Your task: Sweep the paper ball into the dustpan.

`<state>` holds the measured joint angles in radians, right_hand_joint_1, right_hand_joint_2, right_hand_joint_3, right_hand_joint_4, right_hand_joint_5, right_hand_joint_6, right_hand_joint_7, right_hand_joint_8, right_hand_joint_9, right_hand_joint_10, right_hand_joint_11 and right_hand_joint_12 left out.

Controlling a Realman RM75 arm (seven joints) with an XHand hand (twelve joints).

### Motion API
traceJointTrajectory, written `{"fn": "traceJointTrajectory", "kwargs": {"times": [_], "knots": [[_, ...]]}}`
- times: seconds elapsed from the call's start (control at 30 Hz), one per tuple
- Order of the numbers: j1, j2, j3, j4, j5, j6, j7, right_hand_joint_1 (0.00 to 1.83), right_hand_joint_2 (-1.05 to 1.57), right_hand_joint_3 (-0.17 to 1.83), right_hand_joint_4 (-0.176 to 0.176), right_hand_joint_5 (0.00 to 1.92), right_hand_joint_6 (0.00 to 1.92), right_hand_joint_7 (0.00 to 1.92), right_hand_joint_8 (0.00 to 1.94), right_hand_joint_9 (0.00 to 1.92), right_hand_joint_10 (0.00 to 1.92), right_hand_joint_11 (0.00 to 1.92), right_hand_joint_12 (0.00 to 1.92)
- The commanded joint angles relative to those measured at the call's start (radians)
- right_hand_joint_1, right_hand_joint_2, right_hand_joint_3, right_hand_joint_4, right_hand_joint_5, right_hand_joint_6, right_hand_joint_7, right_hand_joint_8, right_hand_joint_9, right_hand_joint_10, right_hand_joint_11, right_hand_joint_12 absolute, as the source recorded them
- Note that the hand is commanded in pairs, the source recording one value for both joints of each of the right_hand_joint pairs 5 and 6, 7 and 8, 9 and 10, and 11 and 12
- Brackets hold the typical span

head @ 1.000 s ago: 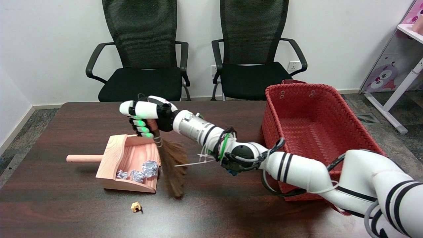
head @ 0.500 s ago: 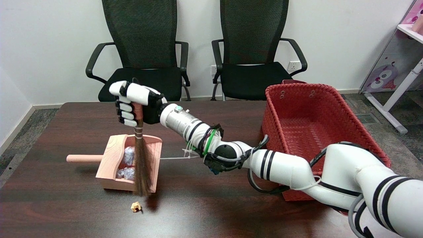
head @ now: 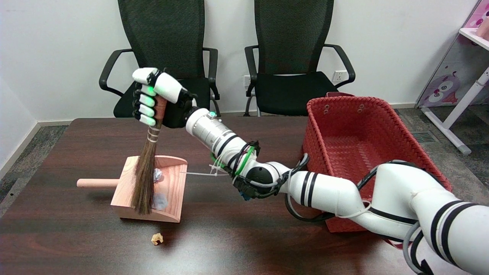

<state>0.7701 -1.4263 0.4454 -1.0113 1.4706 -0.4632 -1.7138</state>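
My right hand (head: 154, 101) grips the handle of a small brown straw broom (head: 146, 175), held high above the table at the left. The bristles hang down over the wooden dustpan (head: 170, 208), which lies with its round handle pointing left. Grey crumpled paper balls (head: 159, 199) lie inside the pan, partly hidden by the bristles. A small tan paper scrap (head: 156, 239) rests on the table just in front of the pan's front edge.
A red woven basket (head: 363, 152) stands on the right side of the dark wooden table (head: 237, 240), with my arm stretched in front of it. Two black office chairs (head: 168, 57) stand behind the table. A white cable tie sticks out from my wrist.
My hand rose and moved left with the broom. The bristles swung from the pan's right side across into the pan, pushing the paper balls deeper.
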Motion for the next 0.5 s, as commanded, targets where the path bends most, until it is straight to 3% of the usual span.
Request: {"fn": "traceJointTrajectory", "kwargs": {"times": [0.03, 0.27, 0.5], "knots": [[-0.029, 0.156, -0.002, -0.214, -0.003, -0.221, 0.103, 0.82, 1.28, 1.59, -0.016, 1.92, 1.92, 1.92, 1.92, 1.92, 1.92, 1.92, 1.92], [-0.078, 0.269, 0.034, -0.301, -0.088, -0.34, 0.097, 0.81, 1.23, 1.64, -0.016, 1.92, 1.92, 1.92, 1.92, 1.92, 1.92, 1.92, 1.92], [-0.135, 0.336, 0.106, -0.354, -0.165, -0.344, 0.065, 0.8, 1.28, 1.7, -0.01, 1.92, 1.92, 1.92, 1.92, 1.92, 1.92, 1.92, 1.92]]}}
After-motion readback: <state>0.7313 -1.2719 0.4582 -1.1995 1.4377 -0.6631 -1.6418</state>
